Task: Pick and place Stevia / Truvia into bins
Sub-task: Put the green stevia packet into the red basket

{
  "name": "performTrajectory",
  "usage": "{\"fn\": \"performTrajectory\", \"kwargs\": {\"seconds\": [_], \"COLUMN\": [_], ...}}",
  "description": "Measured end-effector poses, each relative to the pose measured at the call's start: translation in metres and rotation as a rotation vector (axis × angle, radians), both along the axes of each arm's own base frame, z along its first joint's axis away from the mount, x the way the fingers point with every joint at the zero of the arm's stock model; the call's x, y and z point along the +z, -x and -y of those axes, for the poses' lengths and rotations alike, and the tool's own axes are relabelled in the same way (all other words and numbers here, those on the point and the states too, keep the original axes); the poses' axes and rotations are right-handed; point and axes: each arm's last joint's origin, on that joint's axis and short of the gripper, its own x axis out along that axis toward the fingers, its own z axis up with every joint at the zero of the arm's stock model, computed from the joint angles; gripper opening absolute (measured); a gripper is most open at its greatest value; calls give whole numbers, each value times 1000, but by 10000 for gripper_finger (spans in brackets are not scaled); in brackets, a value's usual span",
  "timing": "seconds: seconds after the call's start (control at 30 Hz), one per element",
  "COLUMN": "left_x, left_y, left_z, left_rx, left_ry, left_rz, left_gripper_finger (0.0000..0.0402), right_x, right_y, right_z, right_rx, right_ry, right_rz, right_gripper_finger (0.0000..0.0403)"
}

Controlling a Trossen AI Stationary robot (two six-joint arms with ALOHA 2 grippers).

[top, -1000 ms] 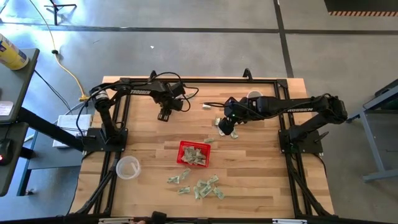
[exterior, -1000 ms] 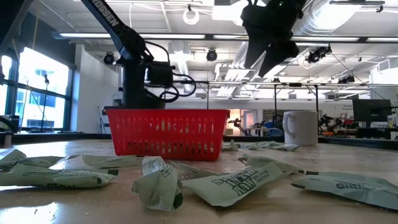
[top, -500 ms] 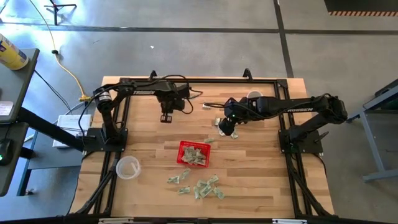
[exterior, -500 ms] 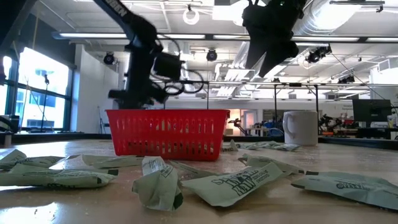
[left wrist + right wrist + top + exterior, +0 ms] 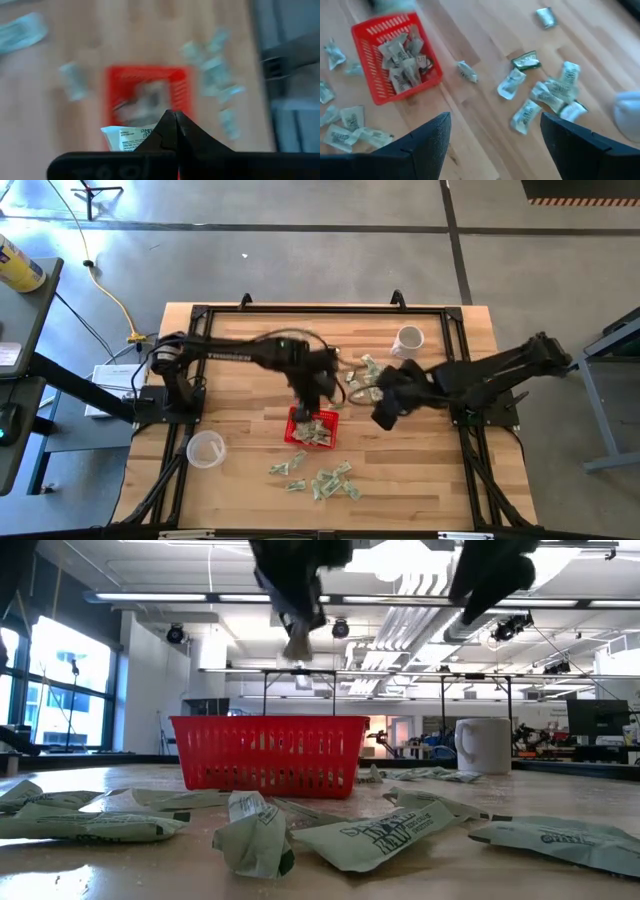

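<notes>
Wooden table (image 5: 240,470), pale planks, black frame rails along its edges. Directly on it: red basket (image 5: 312,427) near centre holding sachets; loose sachets (image 5: 320,478) scattered just in front of it, a second cluster (image 5: 362,370) behind it. White mug (image 5: 408,339) at the far right, clear plastic cup (image 5: 205,448) at the near left.
</notes>
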Motion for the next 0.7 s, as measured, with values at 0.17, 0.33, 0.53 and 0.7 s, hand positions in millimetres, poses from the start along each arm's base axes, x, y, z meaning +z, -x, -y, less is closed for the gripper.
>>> {"fn": "performTrajectory", "kwargs": {"seconds": [0.17,0.33,0.53,0.7], "left_x": [-1,-25,-26,-21], "left_y": [-7,-6,4,21], "left_z": [42,60,58,27], "left_rx": [-8,146,265,414], "left_ry": [79,-183,-237,-272], "left_rz": [28,-32,-116,-272], "left_gripper_finger": [27,97,201,233], "right_x": [6,2,0,-1], "right_y": [17,18,16,16], "right_z": [-21,-31,-32,-29], "right_rx": [-47,-33,-42,-46], "right_ry": [18,-17,9,23], "right_rz": [54,44,43,27], "right_gripper_finger": [298,298,298,298]}}
